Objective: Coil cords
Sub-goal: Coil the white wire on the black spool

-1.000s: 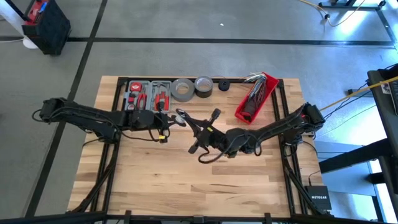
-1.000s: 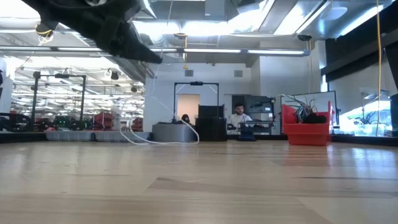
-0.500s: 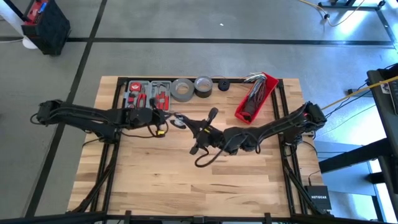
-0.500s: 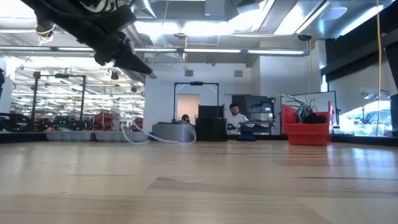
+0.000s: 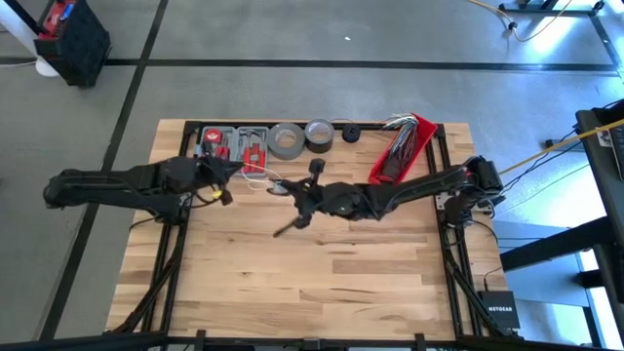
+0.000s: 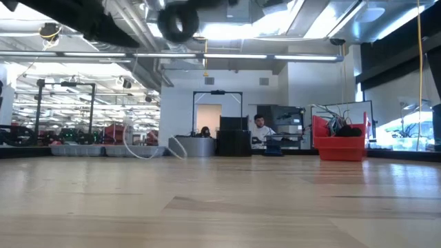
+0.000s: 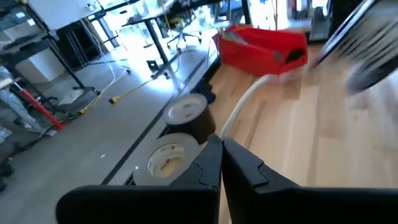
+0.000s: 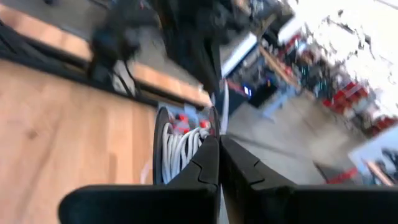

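Wooden table [image 5: 322, 273] under both my arms. Left gripper [image 7: 221, 144] pinched on the white cord [image 7: 239, 112] near the tape rolls [image 5: 286, 139]. Right gripper [image 8: 219, 144] also closed on the cord, in front of the tape rolls.

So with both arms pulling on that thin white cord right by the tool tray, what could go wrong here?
The white cord looks pinched in the shut left gripper and the shut right gripper, so a hard pull might slip it free or snap it. The cord runs close past the tape rolls and the tool tray, and could snag on them or drag them. The two grippers work close together over the table and might bump.
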Controlling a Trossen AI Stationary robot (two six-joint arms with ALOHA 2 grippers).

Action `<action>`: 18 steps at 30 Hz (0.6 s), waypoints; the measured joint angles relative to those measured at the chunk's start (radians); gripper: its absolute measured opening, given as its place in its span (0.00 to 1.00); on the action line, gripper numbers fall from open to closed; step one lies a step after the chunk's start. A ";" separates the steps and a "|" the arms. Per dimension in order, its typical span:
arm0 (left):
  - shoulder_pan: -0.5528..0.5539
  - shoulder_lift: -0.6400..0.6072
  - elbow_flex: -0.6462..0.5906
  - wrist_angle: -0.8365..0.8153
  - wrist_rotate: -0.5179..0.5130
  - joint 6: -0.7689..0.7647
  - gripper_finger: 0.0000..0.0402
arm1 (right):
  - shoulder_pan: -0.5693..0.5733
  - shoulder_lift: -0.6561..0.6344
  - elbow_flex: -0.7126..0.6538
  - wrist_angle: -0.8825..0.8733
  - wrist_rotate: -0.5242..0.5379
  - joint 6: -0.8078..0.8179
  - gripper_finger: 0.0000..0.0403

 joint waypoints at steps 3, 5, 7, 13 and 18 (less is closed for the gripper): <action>0.000 -0.040 0.001 0.001 0.055 -0.022 0.00 | -0.035 0.022 -0.001 -0.026 0.020 0.035 0.01; 0.000 -0.052 0.001 0.008 0.127 -0.037 0.00 | -0.056 0.040 -0.001 -0.026 0.046 0.056 0.01; 0.000 -0.055 0.001 0.019 0.190 -0.055 0.00 | -0.076 0.058 -0.002 -0.028 0.054 0.072 0.01; -0.001 -0.023 -0.037 0.149 0.260 -0.099 0.00 | -0.120 0.107 -0.003 0.015 0.023 0.131 0.01; -0.001 0.050 -0.056 0.251 0.271 -0.115 0.00 | -0.139 0.126 -0.003 0.076 -0.013 0.181 0.01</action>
